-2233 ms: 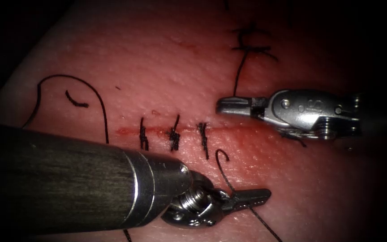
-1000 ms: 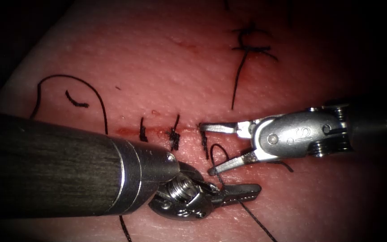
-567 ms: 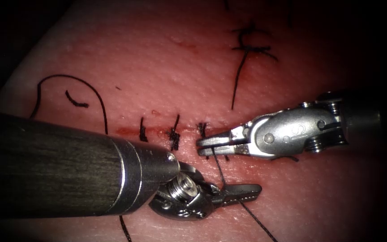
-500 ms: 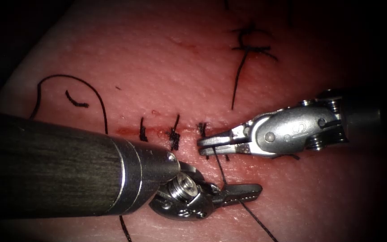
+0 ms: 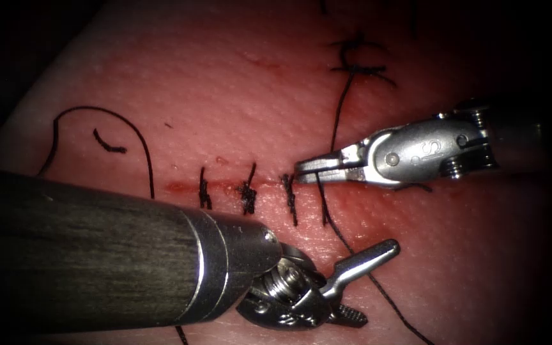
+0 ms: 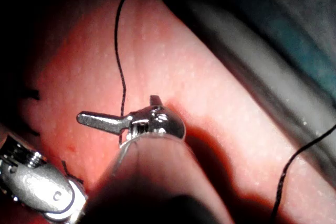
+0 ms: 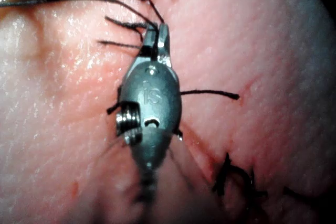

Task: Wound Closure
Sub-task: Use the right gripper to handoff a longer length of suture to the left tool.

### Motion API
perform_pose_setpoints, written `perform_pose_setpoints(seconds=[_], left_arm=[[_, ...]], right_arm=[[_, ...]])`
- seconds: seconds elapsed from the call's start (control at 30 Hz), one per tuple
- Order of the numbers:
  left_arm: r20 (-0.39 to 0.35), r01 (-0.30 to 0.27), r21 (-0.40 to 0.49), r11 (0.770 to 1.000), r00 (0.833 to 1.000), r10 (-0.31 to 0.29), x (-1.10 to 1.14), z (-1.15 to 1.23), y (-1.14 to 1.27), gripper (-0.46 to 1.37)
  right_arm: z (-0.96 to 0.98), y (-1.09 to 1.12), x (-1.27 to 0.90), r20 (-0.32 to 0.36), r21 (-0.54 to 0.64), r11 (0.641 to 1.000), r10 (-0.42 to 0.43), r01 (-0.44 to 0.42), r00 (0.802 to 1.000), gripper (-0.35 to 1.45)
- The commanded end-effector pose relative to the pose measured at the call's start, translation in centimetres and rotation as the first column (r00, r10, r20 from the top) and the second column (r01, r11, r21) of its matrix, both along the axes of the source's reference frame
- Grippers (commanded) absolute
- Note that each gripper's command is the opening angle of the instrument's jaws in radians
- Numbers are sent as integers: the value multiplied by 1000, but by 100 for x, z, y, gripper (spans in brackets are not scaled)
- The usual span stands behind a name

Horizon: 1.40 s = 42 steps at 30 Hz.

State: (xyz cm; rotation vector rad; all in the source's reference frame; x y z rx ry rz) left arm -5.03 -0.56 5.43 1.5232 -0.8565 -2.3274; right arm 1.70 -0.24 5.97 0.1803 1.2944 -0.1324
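Our right tool (image 5: 308,169) pinches the limp, thin thread (image 5: 352,249) near the cut (image 5: 225,187); our left tool (image 5: 372,281) gapes empty; needle partly seen

We see the pink pork tissue (image 5: 237,96) with its thin red cut (image 5: 225,187) crossed by three black stitches — a black thread (image 5: 327,211) trails over it, right of them.

Surgical training bench | stitched tissue (image 5: 237,96) — wristed tool (image 5: 410,150) — no patient
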Motion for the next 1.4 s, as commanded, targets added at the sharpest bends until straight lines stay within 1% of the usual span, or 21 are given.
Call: perform_pose_setpoints(seconds=[0.03,0.13,0.27,0.4,0.53,0.67,0.77,0.83,0.9,0.93,0.97,1.0,1.03,1.07,1.2,1.4], left_arm=[[-2,1,-10,1000,1000,-1,-1,1,-1,105],[-6,2,-15,1000,1000,-2,-4,5,-4,103],[-12,5,-23,1000,1000,-5,-13,13,-10,100],[-23,13,-35,999,1000,-14,-32,21,-17,99],[-38,21,-50,999,999,-23,-56,28,-31,94],[-31,28,-70,997,999,-30,-74,24,-40,82],[-9,50,-85,995,999,-51,-79,17,-43,74],[4,64,-94,994,998,-64,-81,11,-44,66],[10,68,-95,993,998,-67,-83,6,-45,53],[12,69,-95,993,998,-69,-84,3,-46,38],[15,67,-95,993,998,-66,-84,1,-46,31],[16,67,-95,993,998,-66,-85,0,-46,17],[17,66,-95,993,998,-65,-85,-2,-47,-20],[18,65,-95,993,998,-63,-85,-2,-48,-35],[26,62,-94,994,998,-59,-78,-4,-46,-35],[42,48,-88,995,998,-45,-57,-2,-38,-35]], right_arm=[[2,1,0,3,9,1000,5,-5,1000,-35],[10,7,2,6,29,999,14,-14,1000,-35],[16,7,2,14,41,999,17,-17,1000,-35],[18,3,3,18,54,998,20,-21,1000,-35],[19,3,4,20,59,998,22,-23,1000,-35],[20,3,5,22,64,998,25,-26,999,-35],[20,3,5,22,63,998,25,-26,999,-35],[21,2,6,22,63,998,25,-26,999,-35],[21,2,6,22,62,998,25,-26,999,-35],[21,2,6,24,68,997,27,-28,999,-35],[21,2,6,24,68,997,27,-28,999,-35],[21,1,7,24,67,997,27,-29,999,-35],[21,1,7,24,67,997,27,-29,999,-35],[22,1,7,24,67,997,27,-29,999,-35],[22,1,6,26,66,997,29,-31,999,-35],[21,0,6,27,65,997,30,-32,999,-35]])
